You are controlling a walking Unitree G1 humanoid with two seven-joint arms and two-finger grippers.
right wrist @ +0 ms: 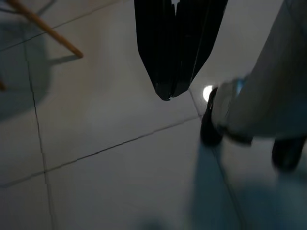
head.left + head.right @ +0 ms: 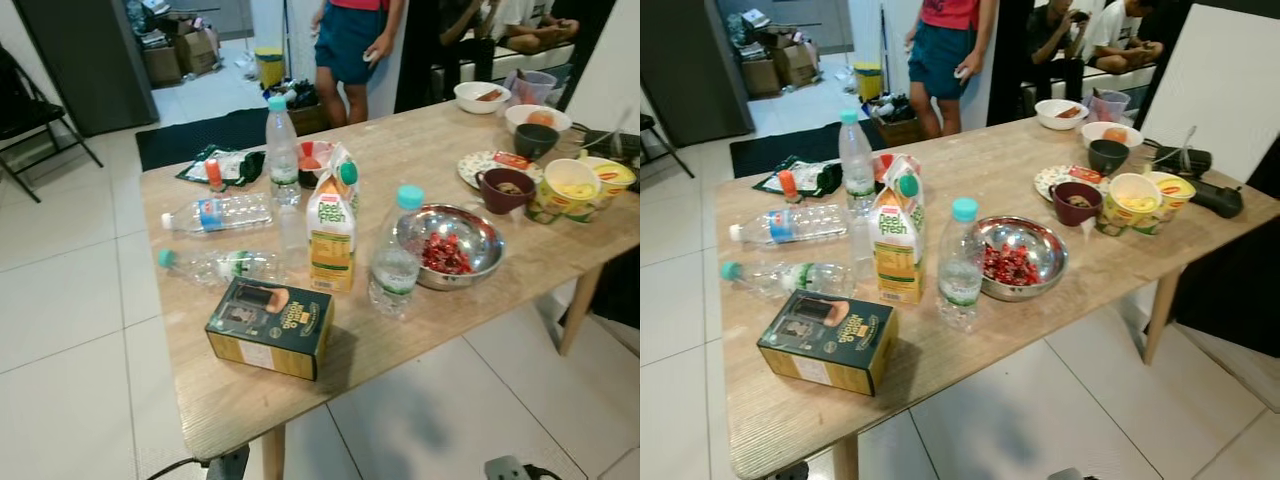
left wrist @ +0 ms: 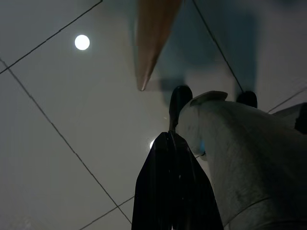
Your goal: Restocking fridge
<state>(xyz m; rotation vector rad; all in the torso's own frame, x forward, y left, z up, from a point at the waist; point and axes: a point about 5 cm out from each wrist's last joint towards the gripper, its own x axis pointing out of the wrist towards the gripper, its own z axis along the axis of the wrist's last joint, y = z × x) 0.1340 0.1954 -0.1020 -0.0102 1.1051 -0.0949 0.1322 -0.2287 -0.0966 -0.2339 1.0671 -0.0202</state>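
Left gripper (image 3: pixel 168 139): hangs idle beside the robot's leg, pointing at the tiled floor (image 3: pixel 72 134); its two black fingers lie pressed together, clenched on nothing.
Right gripper (image 1: pixel 168 96): also hangs low over the floor, fingers closed to a single tip, empty.
Goods to stock: all on the wooden table (image 2: pixel 230 400), none in hand yet.
Nearest item: green and yellow box (image 2: pixel 270 327), lying flat at the near edge, at about 11 o'clock in the head views; long axis runs roughly along the table's near edge.
Behind it: juice carton (image 2: pixel 332 235), upright, at about 12 o'clock; a capped water bottle (image 2: pixel 395 255) stands just beside it toward 1 o'clock, touching or nearly touching the steel bowl (image 2: pixel 470 240) of red pieces.
Lying bottles: two clear bottles (image 2: pixel 215 214) on their sides at 10 o'clock, long axes across the table, caps pointing left.
Key relation: everything lies above and ahead of both grippers; the box looks nearer the left arm, the upright bottle the right.
Views: head cameras give the table, wrist cameras the fingers and a table leg (image 1: pixel 43 28).
Background: a person (image 2: pixel 355 40) stands beyond the far edge.
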